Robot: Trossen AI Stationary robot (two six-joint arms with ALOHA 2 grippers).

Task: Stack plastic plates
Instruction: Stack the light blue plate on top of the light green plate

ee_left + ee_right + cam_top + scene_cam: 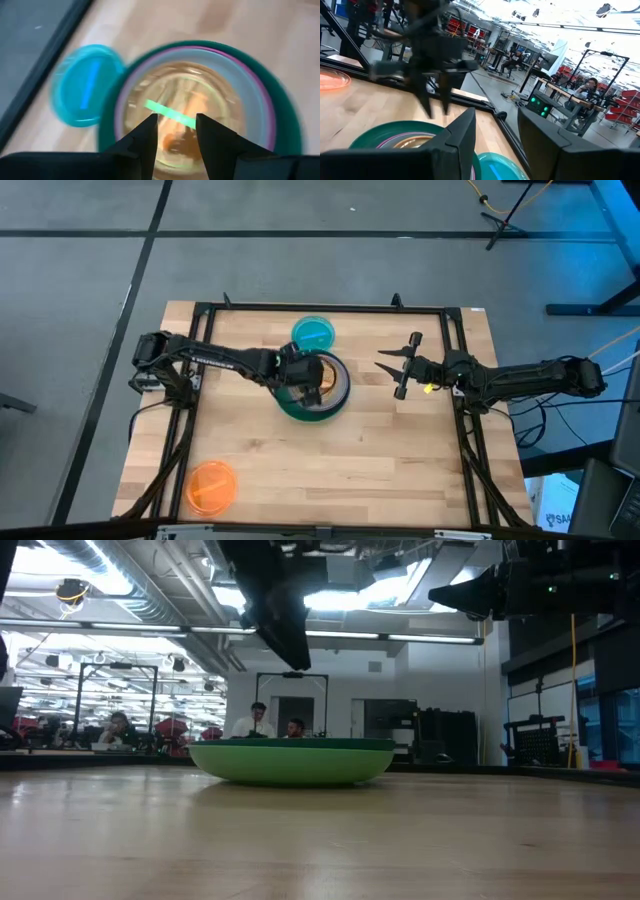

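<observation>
Fingers of left gripper (176, 137) hover apart — above plate stack (280, 100).

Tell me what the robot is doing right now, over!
Left gripper open above the plate stack. Right gripper open, waiting beside it. Blue plate and orange plate not yet stacked. Nothing in the way.

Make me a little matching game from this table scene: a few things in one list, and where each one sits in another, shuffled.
Things:
1. orange plate
2. blue plate
3. stack of plates
4. right gripper

Places:
A. under the left gripper, mid-table
B. near corner of the table, on the left arm's side
C. in the air beside the stack, fingers spread
D. flat on the wood just behind the stack

Pairs: 1-B, 2-D, 3-A, 4-C
</observation>
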